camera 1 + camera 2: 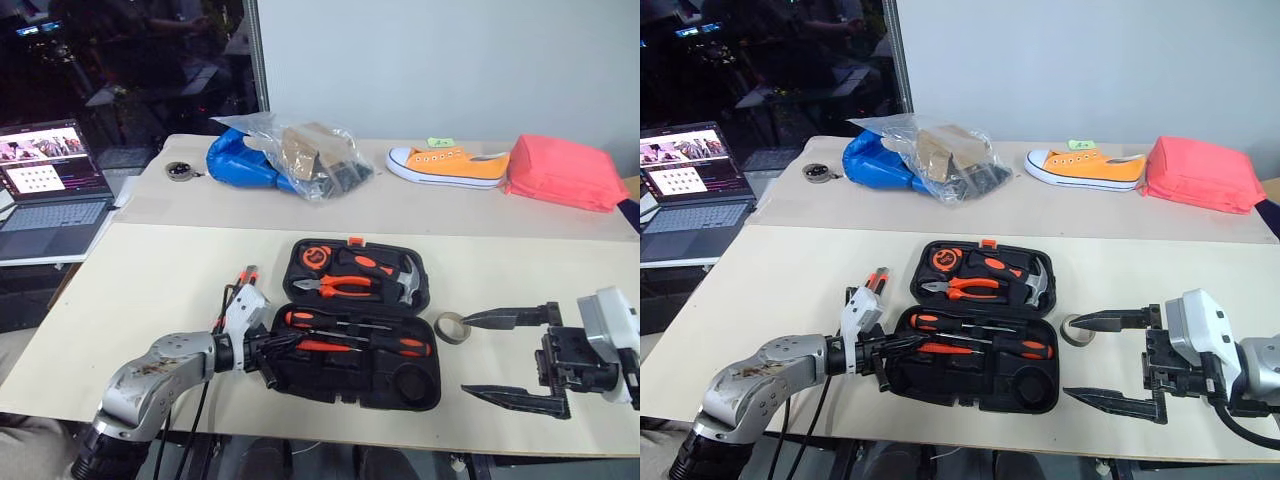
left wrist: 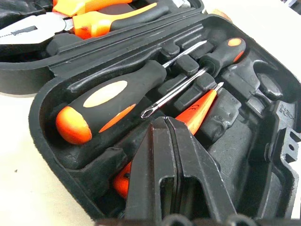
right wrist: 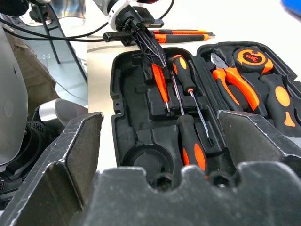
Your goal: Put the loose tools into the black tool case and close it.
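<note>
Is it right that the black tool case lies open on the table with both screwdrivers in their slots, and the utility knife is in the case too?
Not quite. The black tool case does lie open, with both orange-and-black screwdrivers in their slots, but the utility knife is not in it. The right wrist view shows it lying on the table just outside the case, behind the left gripper.

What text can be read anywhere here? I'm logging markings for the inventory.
"3m": on the orange dial of the tape measure in the black tool case.
Laptop screen: too small to read.
Green tag on the orange sneaker: unreadable.
</note>
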Action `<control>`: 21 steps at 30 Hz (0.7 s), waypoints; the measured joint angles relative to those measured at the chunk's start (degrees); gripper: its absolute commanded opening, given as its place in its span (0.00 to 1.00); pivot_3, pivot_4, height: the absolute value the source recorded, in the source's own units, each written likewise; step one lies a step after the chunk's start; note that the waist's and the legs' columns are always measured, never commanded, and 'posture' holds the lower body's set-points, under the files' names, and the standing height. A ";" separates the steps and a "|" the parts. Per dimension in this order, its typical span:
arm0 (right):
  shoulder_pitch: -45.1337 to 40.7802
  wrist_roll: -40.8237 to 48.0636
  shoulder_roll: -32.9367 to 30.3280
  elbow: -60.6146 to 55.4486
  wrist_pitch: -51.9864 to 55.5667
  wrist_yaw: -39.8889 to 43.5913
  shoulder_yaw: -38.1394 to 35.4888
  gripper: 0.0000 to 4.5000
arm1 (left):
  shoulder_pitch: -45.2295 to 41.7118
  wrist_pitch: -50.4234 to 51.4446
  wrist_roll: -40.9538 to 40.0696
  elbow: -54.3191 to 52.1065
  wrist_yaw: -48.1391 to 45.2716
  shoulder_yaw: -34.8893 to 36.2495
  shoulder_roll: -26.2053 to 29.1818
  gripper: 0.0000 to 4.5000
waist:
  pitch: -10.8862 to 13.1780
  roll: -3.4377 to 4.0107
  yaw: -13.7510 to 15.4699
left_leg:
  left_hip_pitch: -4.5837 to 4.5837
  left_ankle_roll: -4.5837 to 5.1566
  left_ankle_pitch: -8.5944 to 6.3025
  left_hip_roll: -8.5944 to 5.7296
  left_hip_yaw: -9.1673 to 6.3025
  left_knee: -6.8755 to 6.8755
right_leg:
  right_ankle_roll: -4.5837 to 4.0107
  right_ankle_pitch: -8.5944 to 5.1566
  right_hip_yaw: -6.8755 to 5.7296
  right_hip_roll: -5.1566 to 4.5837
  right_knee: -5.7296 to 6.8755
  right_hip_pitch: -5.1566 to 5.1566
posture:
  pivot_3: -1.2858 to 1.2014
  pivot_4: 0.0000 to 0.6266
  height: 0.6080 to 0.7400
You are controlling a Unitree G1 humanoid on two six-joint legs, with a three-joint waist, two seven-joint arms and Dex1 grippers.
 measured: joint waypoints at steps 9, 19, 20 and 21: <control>0.10 0.04 -0.02 -0.34 0.04 -0.09 0.06 1.00 | -1.92 6.45 -3.73 -0.46 1.18 0.95 0.57 0.01 | -0.02 0.00 -0.14 | 0.00 0.00 0.00 -0.01 0.01 -0.02 | 0.03 -0.03 0.01 -0.01 -0.01 -0.01 | 0.52 0.24 1.00; -0.48 0.06 -0.02 -0.35 0.04 -0.14 1.40 1.00 | -4.25 5.65 -12.24 -2.64 6.41 9.77 -6.20 0.01 | 0.13 -0.22 0.18 | -0.10 0.00 0.00 -0.09 -0.04 -0.03 | -0.06 0.02 -0.03 -0.05 -0.03 -0.07 | 0.52 0.24 1.00; -0.70 0.05 -0.02 -0.35 0.04 -0.18 1.44 1.00 | -4.68 6.05 -11.39 -2.54 7.75 9.21 -6.13 0.01 | 0.14 -0.23 0.14 | -0.11 0.00 0.00 -0.10 -0.04 -0.03 | -0.06 0.02 -0.03 -0.05 -0.04 -0.07 | 0.52 0.24 1.00; -0.79 0.06 -0.02 -0.35 0.04 -0.20 1.47 1.00 | -4.91 6.66 -10.44 -2.43 8.66 8.12 -5.63 0.01 | 0.15 -0.26 0.05 | -0.11 0.00 0.00 -0.13 -0.03 -0.04 | -0.06 0.02 -0.02 -0.03 -0.05 -0.07 | 0.52 0.24 1.00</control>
